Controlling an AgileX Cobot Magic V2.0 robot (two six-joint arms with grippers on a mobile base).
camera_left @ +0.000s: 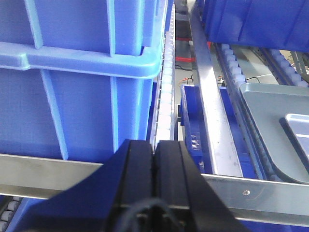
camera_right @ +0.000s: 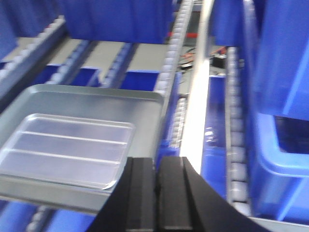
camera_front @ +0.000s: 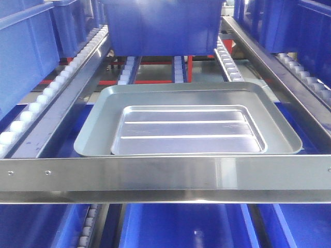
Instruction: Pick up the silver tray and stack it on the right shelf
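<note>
The silver tray [camera_front: 186, 129], shallow with two long ridges, lies nested inside a larger, deeper silver tray [camera_front: 98, 124]. Both rest on the right shelf, a roller rack behind a brushed-steel front crossbar [camera_front: 165, 173]. The small tray also shows in the right wrist view [camera_right: 67, 147] and at the right edge of the left wrist view [camera_left: 297, 125]. My left gripper [camera_left: 154, 145] is shut and empty, left of the trays, in front of a blue crate [camera_left: 72, 96]. My right gripper [camera_right: 157, 162] is shut and empty, just right of the larger tray's near corner [camera_right: 145, 104]. Neither gripper shows in the front view.
Blue crates stand behind the trays [camera_front: 160, 26], at the left [camera_front: 26, 57] and at the right [camera_right: 285, 96]. White roller rails [camera_front: 51, 90] and steel side rails [camera_left: 210, 96] run along the shelf. More blue bins [camera_front: 181, 227] sit on the level below.
</note>
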